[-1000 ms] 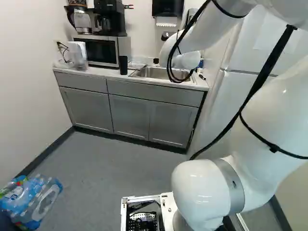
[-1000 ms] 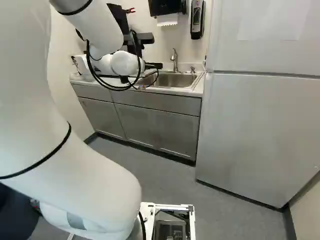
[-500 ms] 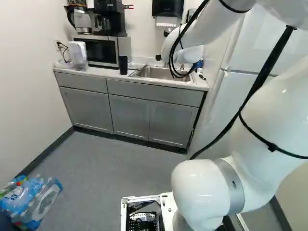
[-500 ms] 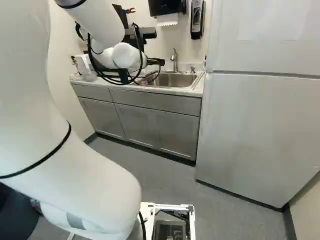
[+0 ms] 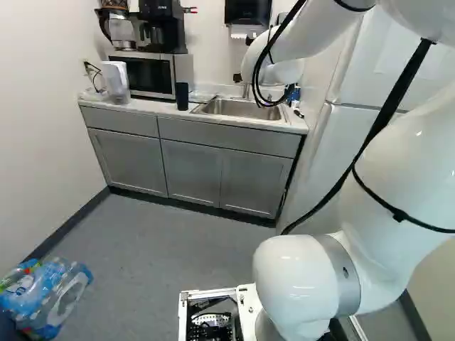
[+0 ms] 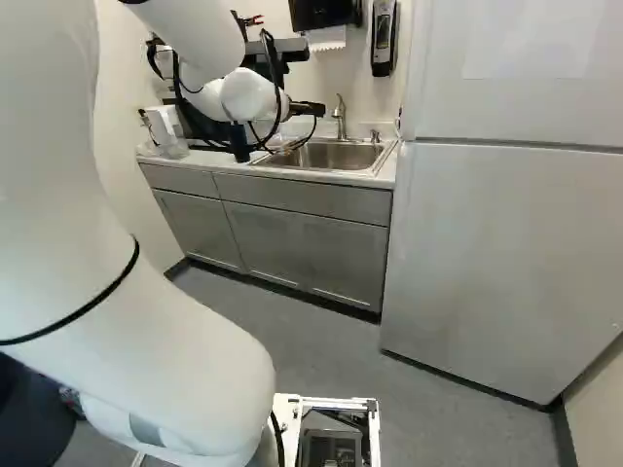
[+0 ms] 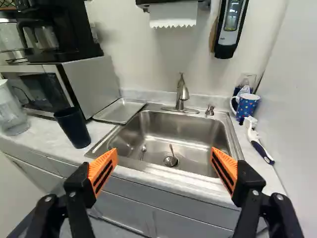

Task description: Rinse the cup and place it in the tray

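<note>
My gripper (image 6: 308, 108) shows as a dark part in front of the wall, left of the faucet in the right base view. In the wrist view my gripper (image 7: 164, 153) stands open, its orange pads far apart with nothing between them. Ahead of it is the steel sink (image 7: 185, 130), with a spoon (image 7: 172, 150) by the drain. A dark cup (image 7: 74, 126), also a dark cup (image 5: 182, 96) in the left base view, stands on the counter beside the sink. Behind it, a flat metal tray (image 7: 120, 110) lies between microwave and sink.
The faucet (image 7: 182, 93) rises behind the sink. A blue patterned mug (image 7: 247, 106) and a brush (image 7: 258, 144) are at the sink's other side, near the fridge (image 6: 506, 263). A pitcher (image 5: 115, 82), microwave (image 5: 151, 74) and coffee maker (image 5: 162, 27) stand farther along. Bottles (image 5: 46, 295) lie on the floor.
My arm's wrist and gripper have risen and shifted slightly right in the base views, uncovering more of the sink and faucet. The base and the dark cup have not moved.
</note>
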{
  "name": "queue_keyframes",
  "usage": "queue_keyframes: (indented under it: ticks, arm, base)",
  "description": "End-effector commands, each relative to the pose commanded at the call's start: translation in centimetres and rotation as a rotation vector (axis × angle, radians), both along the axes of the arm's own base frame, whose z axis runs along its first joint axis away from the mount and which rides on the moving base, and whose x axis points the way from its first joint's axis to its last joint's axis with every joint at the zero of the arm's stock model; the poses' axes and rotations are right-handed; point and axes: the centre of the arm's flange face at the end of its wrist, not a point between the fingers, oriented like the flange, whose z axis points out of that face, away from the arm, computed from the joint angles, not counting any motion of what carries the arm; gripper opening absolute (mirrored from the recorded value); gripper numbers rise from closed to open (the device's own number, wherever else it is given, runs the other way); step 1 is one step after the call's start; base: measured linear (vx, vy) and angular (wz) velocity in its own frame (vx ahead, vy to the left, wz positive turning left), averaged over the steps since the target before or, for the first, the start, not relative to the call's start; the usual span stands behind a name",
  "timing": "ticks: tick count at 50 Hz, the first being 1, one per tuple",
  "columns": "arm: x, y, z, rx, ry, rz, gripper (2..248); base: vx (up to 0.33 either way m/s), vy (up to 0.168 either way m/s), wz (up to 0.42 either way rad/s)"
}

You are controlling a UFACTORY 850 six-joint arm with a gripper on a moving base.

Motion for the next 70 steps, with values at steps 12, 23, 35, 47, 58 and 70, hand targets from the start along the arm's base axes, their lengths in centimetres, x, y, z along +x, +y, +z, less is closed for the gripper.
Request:
queue_keyframes:
  ticks: [12, 23, 35, 47, 58, 70]
  arm:
    - [0.4, -0.5, 1.3, -0.001, -0.025, -0.009, 247]
    - [0.7, -0.8, 2.5, -0.003, -0.048, -0.016, 247]
    - [0.8, -0.9, 2.7, -0.003, -0.05, -0.016, 247]
    - [0.8, -0.9, 2.7, -0.003, -0.05, -0.016, 247]
    - [0.8, -0.9, 2.7, -0.003, -0.05, -0.016, 247]
    - [0.8, -0.9, 2.7, -0.003, -0.05, -0.016, 247]
  base:
    - [0.0, 0.0, 0.0]
    - [0.0, 0.0, 0.0]
    - [0.0, 0.0, 0.0]
    - [0.0, 0.0, 0.0]
    - [0.029, -0.041, -0.083]
    - [0.053, 0.001, 0.002]
